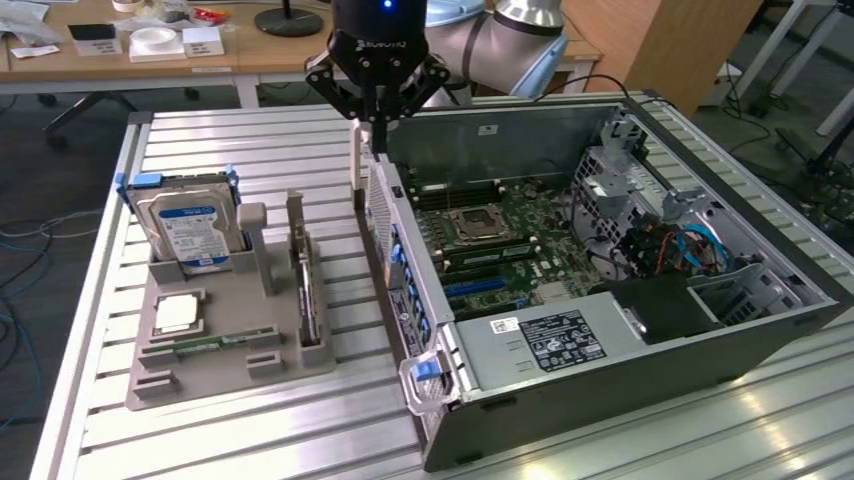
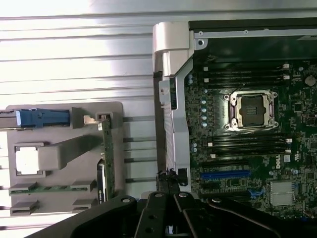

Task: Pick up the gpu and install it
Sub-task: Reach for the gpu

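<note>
One view at a time. Exterior view first. Found the gripper hanging over the far end of the computer case, directly above its rear wall, fingers pressed together and clasping nothing. Noted the case lying open on its side on the slatted metal table, toward the exterior view's right, motherboard exposed inside. Located the gpu well apart from the gripper, toward the exterior view's left: standing on edge in a slot along the right side of the grey holder, near the case's rear wall, untouched. Recorded in the same holder a hard drive with blue-white label, upright at the far end, and a processor lying flat nearer the camera.

Wrist view next. Looked down past the gripper's black linkage onto the case's rear wall. Confirmed the gpu seated in the holder, green board seen edge-on, apart from the gripper. Observed beside it the processor, a memory stick standing on edge in its groove, and the hard drive's blue rail. Noted on the motherboard a processor socket, black memory slots on both sides of it, and a blue expansion slot.
</note>
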Controlling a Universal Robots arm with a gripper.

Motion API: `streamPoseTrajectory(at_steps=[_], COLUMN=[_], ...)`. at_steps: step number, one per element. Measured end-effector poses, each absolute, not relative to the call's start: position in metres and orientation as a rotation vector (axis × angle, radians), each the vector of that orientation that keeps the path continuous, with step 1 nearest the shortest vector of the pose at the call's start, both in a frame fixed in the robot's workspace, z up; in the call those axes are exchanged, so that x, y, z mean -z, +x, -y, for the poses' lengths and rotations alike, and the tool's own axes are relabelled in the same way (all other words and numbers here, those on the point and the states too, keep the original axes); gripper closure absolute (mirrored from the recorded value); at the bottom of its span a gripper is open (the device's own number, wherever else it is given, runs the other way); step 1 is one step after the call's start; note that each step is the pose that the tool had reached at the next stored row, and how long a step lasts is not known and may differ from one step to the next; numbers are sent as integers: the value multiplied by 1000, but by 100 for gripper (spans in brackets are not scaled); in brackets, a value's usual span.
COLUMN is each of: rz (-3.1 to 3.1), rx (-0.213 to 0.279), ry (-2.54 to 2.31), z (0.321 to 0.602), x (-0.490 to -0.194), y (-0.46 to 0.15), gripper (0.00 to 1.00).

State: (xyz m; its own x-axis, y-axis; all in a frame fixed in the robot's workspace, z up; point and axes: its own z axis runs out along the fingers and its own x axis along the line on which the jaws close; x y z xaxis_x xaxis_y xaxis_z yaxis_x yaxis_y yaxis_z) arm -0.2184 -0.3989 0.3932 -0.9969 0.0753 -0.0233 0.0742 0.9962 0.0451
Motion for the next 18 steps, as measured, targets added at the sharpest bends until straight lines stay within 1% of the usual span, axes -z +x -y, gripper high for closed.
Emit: streamPoseTrajectory(at_steps=[18], rz=[-3114], rx=[-69], ry=[117], z=[399], x=[-393], y=[-239], gripper=[89])
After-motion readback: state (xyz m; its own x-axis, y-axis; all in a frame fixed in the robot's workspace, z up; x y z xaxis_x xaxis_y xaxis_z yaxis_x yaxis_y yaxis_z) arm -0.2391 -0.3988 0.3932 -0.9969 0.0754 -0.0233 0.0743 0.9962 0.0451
